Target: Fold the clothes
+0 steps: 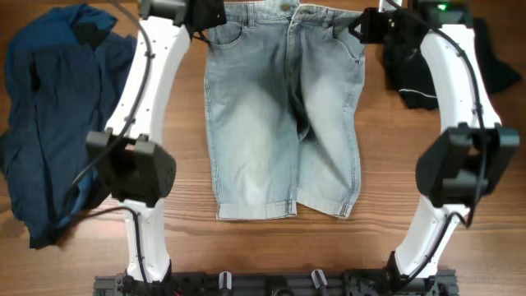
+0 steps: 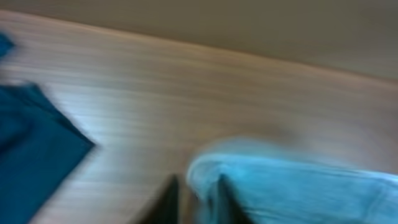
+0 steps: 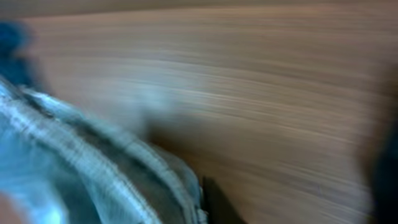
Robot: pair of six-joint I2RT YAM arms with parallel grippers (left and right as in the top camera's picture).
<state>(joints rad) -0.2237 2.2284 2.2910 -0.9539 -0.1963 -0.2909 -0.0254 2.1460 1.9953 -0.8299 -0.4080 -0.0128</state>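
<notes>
From above, the denim shorts (image 1: 283, 115) are held up above the wooden table (image 1: 394, 156), in the upper middle of the frame, with the waistband at the top edge and the two hems toward the bottom. The left gripper (image 1: 205, 15) sits at the top left corner of the waistband and the right gripper (image 1: 366, 26) at the top right corner. A dark navy garment (image 1: 57, 115) is crumpled along the left side, partly under the left arm. A black garment (image 1: 493, 57) lies in the upper right corner.

The left wrist picture is badly blurred. Two dark fingers (image 2: 171, 199) rise from the bottom edge, with the rounded edge of the shorts (image 2: 292, 186) reaching between them. They are pinching the cloth, but I cannot tell if the jaws are together. The navy garment (image 2: 31, 143) fills the lower left.

The right wrist picture is just as smeared. The shorts (image 3: 93, 174) bunch in the lower left, touching one dark finger (image 3: 214, 202) at the bottom edge. The jaw state cannot be told here.
</notes>
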